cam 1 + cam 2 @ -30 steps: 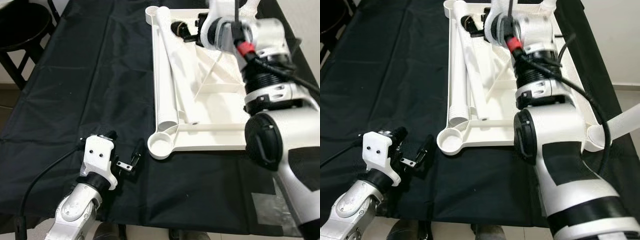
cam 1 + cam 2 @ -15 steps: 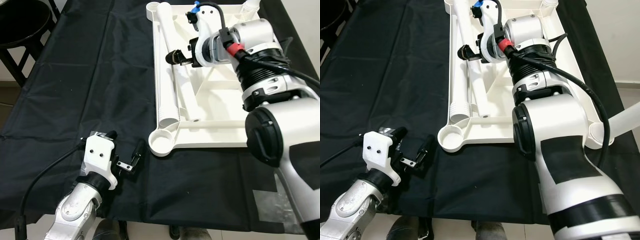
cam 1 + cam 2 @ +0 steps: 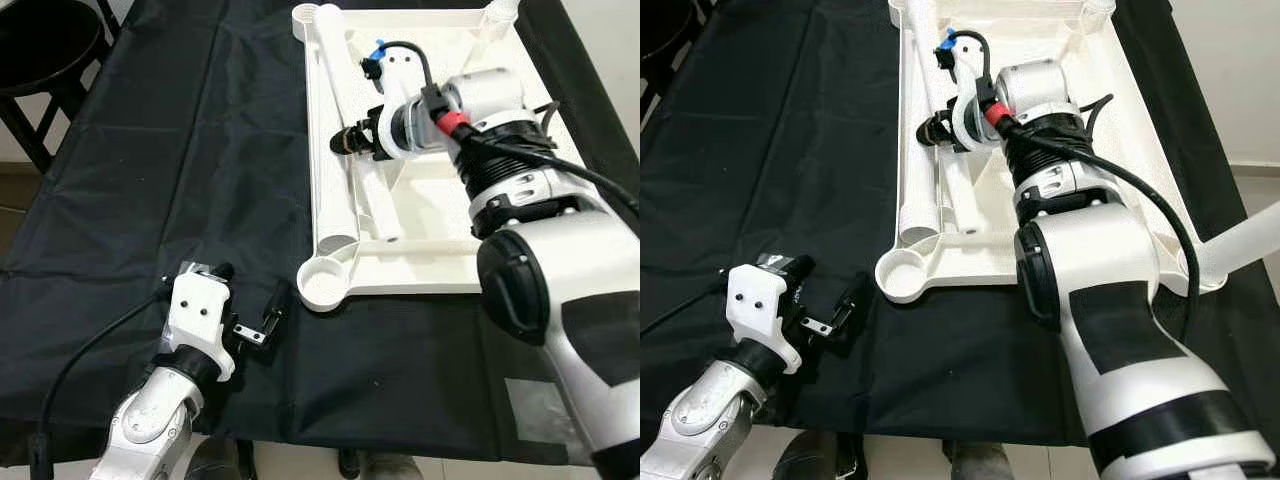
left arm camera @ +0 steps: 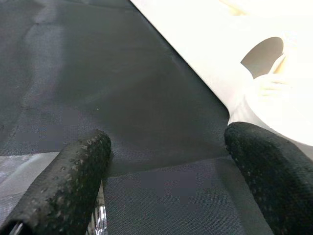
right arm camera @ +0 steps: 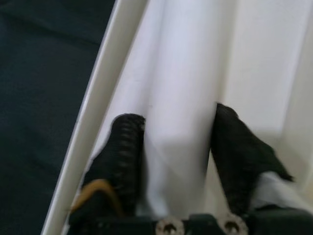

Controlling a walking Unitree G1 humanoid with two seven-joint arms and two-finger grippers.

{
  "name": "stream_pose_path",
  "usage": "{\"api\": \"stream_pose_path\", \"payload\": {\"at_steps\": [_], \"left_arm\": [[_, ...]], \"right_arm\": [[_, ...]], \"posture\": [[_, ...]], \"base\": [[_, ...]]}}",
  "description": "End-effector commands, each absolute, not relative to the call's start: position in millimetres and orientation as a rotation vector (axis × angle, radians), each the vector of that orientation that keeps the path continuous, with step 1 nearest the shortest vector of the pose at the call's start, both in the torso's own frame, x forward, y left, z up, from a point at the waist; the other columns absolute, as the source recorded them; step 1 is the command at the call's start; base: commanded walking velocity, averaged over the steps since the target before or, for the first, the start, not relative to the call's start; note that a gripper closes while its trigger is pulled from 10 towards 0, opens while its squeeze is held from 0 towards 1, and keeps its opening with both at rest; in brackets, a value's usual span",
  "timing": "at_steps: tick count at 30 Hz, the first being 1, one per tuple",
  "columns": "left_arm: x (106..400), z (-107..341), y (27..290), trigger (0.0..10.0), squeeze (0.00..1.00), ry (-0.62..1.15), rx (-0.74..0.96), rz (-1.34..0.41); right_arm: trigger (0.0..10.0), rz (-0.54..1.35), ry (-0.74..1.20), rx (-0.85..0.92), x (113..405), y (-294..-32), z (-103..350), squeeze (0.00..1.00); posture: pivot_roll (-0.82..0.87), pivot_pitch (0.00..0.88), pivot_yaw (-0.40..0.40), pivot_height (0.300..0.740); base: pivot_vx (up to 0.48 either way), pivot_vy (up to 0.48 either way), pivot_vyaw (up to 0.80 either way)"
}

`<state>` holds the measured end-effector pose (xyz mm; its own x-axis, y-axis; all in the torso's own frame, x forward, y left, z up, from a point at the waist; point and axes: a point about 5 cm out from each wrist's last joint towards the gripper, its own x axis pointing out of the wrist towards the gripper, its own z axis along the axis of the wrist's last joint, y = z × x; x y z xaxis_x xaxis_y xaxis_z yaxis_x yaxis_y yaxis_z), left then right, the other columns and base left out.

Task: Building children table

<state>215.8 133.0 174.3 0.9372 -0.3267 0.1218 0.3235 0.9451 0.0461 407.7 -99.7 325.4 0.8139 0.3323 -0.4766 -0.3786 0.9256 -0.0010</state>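
A black cloth [image 3: 190,150] covers the work surface, and on it lies the white plastic table top [image 3: 440,260], upside down — ribbed underside showing, with a round leg socket [image 3: 322,288] at its near corner. Inside it, along its left rim, lies a long white tube-shaped table leg [image 3: 340,130]. The right gripper [image 3: 350,140] reaches across the upturned top; in the right wrist view its two black fingers [image 5: 127,147] stand one on either side of a second leg beside the first, grasping it. The left gripper [image 3: 250,315] rests low on the cloth, fingers spread with nothing between them — the socket corner lies just ahead of its fingertips [image 4: 264,161].
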Motion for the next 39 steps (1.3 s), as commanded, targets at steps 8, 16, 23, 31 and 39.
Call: {"api": "stream_pose_path", "payload": {"at_steps": [8, 16, 23, 31, 39], "left_arm": [[212, 172, 133, 10.0, 0.0, -0.108, 0.041, -0.335], [212, 173, 133, 10.0, 0.0, -0.11, 0.042, -0.332], [210, 174, 131, 10.0, 0.0, -0.111, 0.041, -0.334], [206, 176, 129, 10.0, 0.0, -0.112, 0.033, -0.332], [201, 178, 127, 10.0, 0.0, -0.106, 0.024, -0.329]], "right_arm": [[0.0, 0.381, 0.554, -0.077, 407, -100, 311, 0.0], [0.0, 0.32, 0.482, -0.011, 412, -107, 314, 0.0], [0.0, 0.159, 0.142, 0.176, 424, -126, 340, 0.0], [0.0, 0.149, 0.118, 0.204, 427, -118, 326, 0.0], [0.2, 0.123, 0.091, 0.262, 429, -109, 318, 0.0]], "posture": [[-0.07, 0.36, -0.05, 0.74], [-0.07, 0.365, -0.049, 0.74], [-0.05, 0.37, -0.05, 0.74], [-0.03, 0.388, -0.057, 0.74], [0.0, 0.401, -0.064, 0.74]], "base": [[0.0, 0.0, 0.0], [0.0, 0.0, 0.0], [0.0, 0.0, 0.0], [0.0, 0.0, 0.0], [0.0, 0.0, 0.0]]}}
